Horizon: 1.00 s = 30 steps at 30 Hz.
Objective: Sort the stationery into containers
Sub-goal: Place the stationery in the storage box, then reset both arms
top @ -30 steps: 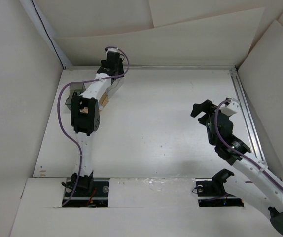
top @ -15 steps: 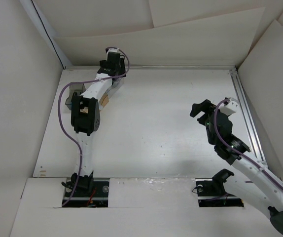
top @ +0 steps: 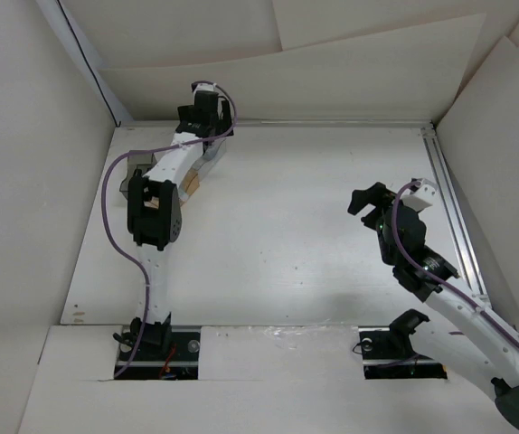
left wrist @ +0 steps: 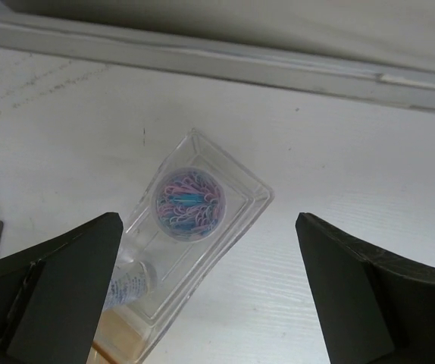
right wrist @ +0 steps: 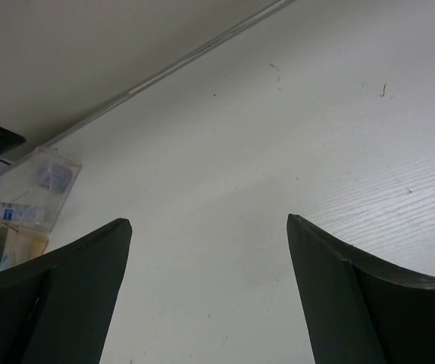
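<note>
My left gripper [left wrist: 208,220] hangs open above the clear container [left wrist: 255,199] at the table's back left, its fingers apart from it. In that container lie a round tub of pink and blue paper clips [left wrist: 187,203] and a small clear bottle [left wrist: 126,284], partly behind my left finger. The amber container [left wrist: 115,345] adjoins it. In the top view the left gripper [top: 203,122] sits near the back wall. My right gripper [right wrist: 208,220] is open over bare table, holding nothing. From there the clear container [right wrist: 47,186], blue-capped bottle [right wrist: 5,210] and amber container [right wrist: 17,246] show far left.
The dark grey container [top: 133,181] stands left of my left forearm. A metal rail [left wrist: 278,72] runs along the back wall just beyond the clear container. Another rail [top: 449,199] lines the right edge. White walls enclose the table on three sides.
My left gripper has opened wide. The right arm has stayed still.
</note>
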{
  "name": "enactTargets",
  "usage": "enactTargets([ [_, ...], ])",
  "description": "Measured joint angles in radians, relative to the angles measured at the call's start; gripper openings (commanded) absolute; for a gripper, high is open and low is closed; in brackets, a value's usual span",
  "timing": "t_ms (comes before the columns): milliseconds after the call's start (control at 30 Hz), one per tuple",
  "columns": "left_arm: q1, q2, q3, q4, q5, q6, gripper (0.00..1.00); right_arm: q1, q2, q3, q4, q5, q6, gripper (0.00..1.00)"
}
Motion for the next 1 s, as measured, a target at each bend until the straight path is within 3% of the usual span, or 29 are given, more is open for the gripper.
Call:
enactTargets([
  [200,-0.003,-0.138,-0.001,0.002,0.038,-0.005,1.0,0.0,0.005,0.0,0.0,-0.003,-0.009,0.89],
  [267,-0.007,-0.201,-0.001,0.008,0.048,-0.011,1.0,0.0,0.004,0.0,0.0,-0.003,-0.011,0.84],
  [367,-0.022,-0.299,-0.022,0.035,0.066,-0.028,1.0,0.0,0.005,0.0,0.0,-0.004,-0.017,0.63],
  [400,-0.029,-0.335,-0.038,0.044,0.074,-0.037,1.0,0.0,0.005,0.0,0.0,-0.004,-0.018,0.46],
  [533,-0.049,-0.48,-0.156,0.089,0.115,-0.077,1.0,0.0,0.004,0.0,0.002,-0.009,-0.021,0.02],
  [567,-0.052,-0.521,-0.208,0.109,0.123,-0.09,1.0,0.0,0.005,0.0,0.002,-0.01,-0.021,0.0],
  [767,-0.05,-0.817,-0.575,0.192,0.142,-0.164,1.0,0.0,0.005,0.0,0.008,-0.012,-0.018,0.0],
  [833,-0.048,-0.935,-0.705,0.2,0.141,-0.182,1.0,0.0,0.006,0.0,0.008,-0.014,-0.018,0.05],
  [967,-0.048,-1.155,-0.882,0.207,0.12,-0.215,1.0,0.0,0.006,0.0,0.015,-0.015,-0.018,0.39],
  [1000,-0.048,-1.209,-0.921,0.215,0.114,-0.225,1.0,0.002,0.006,0.0,0.016,-0.016,-0.018,0.52],
])
